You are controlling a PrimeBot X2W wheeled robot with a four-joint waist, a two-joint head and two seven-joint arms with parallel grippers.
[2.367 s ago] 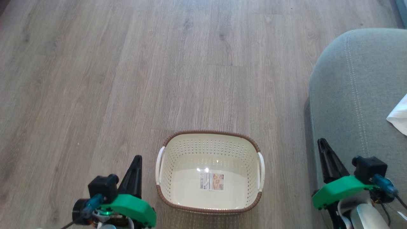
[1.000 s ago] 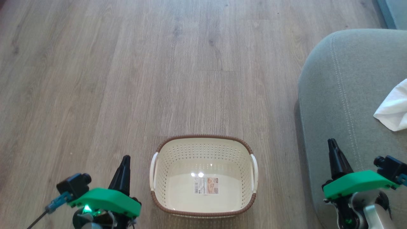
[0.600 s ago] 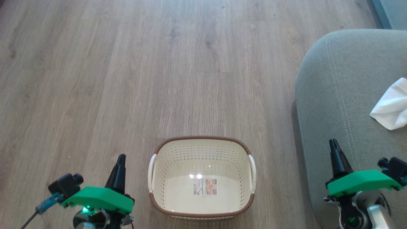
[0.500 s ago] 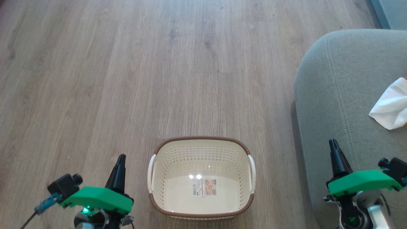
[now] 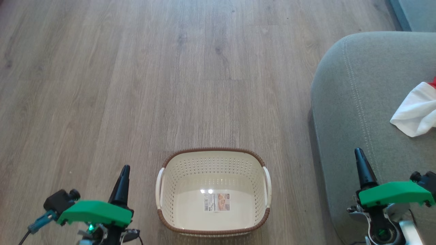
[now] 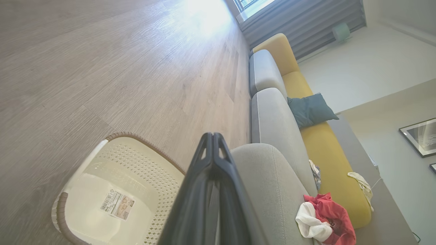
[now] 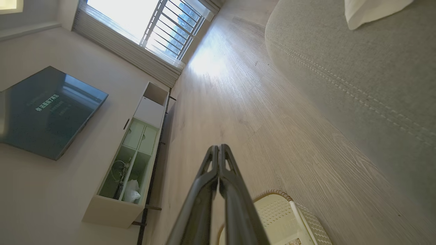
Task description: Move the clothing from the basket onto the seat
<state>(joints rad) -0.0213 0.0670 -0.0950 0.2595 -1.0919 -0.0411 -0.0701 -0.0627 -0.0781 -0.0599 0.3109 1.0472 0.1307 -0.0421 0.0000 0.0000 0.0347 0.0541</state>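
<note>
you see the clothing (image 5: 414, 115) on the seat (image 5: 357, 102) cut off by the head view's right edge; print on the label (image 5: 217, 202) inside the basket (image 5: 213, 162) is too small to read.

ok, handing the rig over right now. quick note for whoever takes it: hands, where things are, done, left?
Hands: left hand shut, empty, over the floor left of the basket; right hand shut, empty, over the near edge of the seat.
Things: basket on the floor, holding nothing but its label sticker. Red and white clothing lies bunched on the seat.
Done: clothing is out of the basket and on the seat.
Left: nothing visible to move; task looks complete.
</note>
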